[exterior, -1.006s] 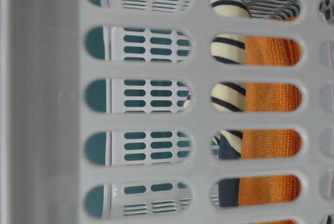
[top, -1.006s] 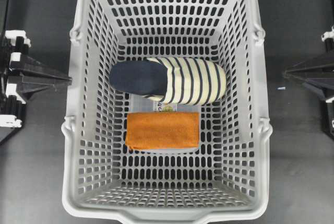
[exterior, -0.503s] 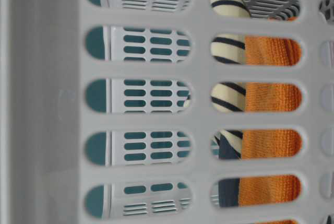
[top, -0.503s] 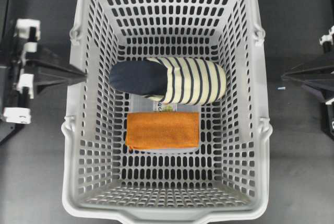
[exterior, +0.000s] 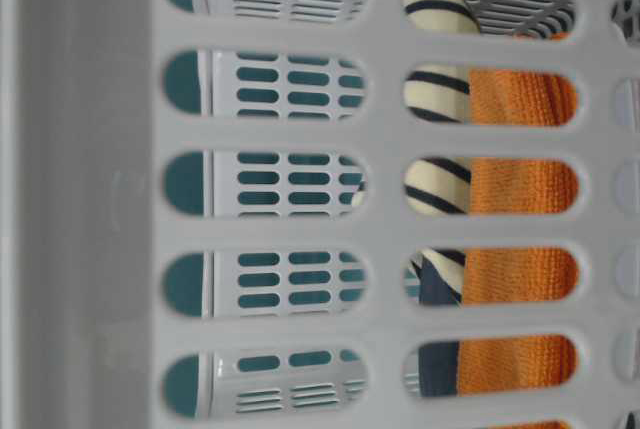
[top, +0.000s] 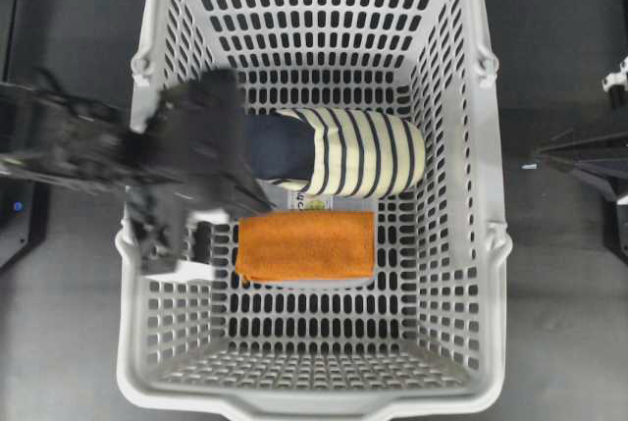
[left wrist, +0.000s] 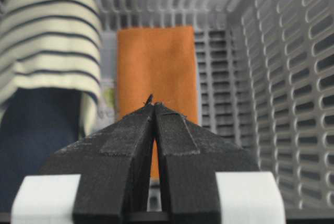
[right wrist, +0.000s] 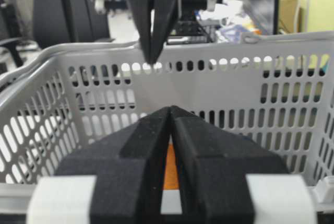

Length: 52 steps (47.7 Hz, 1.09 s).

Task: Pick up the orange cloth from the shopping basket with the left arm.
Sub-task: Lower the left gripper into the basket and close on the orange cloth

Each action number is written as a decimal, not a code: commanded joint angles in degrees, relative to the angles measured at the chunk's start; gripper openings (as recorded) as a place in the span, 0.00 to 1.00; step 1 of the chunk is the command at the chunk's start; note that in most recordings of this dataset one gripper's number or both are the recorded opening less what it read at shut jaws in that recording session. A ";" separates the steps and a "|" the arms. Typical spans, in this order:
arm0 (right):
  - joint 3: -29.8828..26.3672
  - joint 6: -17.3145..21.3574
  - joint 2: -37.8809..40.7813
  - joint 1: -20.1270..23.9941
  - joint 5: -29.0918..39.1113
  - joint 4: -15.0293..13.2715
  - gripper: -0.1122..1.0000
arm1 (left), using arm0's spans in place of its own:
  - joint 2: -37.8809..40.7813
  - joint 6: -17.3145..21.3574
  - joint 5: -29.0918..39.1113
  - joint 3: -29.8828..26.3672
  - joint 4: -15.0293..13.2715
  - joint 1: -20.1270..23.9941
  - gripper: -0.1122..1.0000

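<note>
The orange cloth [top: 306,244] lies flat on a clear box in the grey shopping basket [top: 491,244], just in front of a striped slipper. My left gripper [top: 257,197] is shut and empty, blurred, reaching over the basket's left wall with its tip above the cloth's left end. In the left wrist view the shut tips [left wrist: 154,104] point at the near end of the cloth [left wrist: 156,62]. My right gripper [top: 538,151] is shut and empty outside the basket's right wall. The table-level view shows the cloth [exterior: 520,184] through the wall slots.
A cream-and-navy striped slipper [top: 363,151] lies behind the cloth; its navy heel end is partly under my left arm. A clear box with a label [top: 314,203] sits under the cloth. The basket's walls [left wrist: 292,78] stand high around everything. The right wrist view shows the left gripper [right wrist: 151,59] above the far rim.
My left arm has swung right from outside the basket, over the left rim and into it, now covering part of the slipper's heel end. The right arm, cloth and slipper have not moved.
</note>
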 commanded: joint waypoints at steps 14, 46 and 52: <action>-0.44 0.09 0.18 0.70 -0.53 0.18 0.10 | 9.32 -1.67 5.98 -7.12 0.26 -0.79 0.59; 0.18 0.09 0.18 0.62 -0.44 0.18 0.10 | 23.64 -5.89 5.80 -7.65 0.26 -1.32 0.91; 0.18 0.09 0.18 0.70 -0.44 0.18 0.10 | 25.14 -5.89 5.80 -7.21 0.26 -1.23 0.91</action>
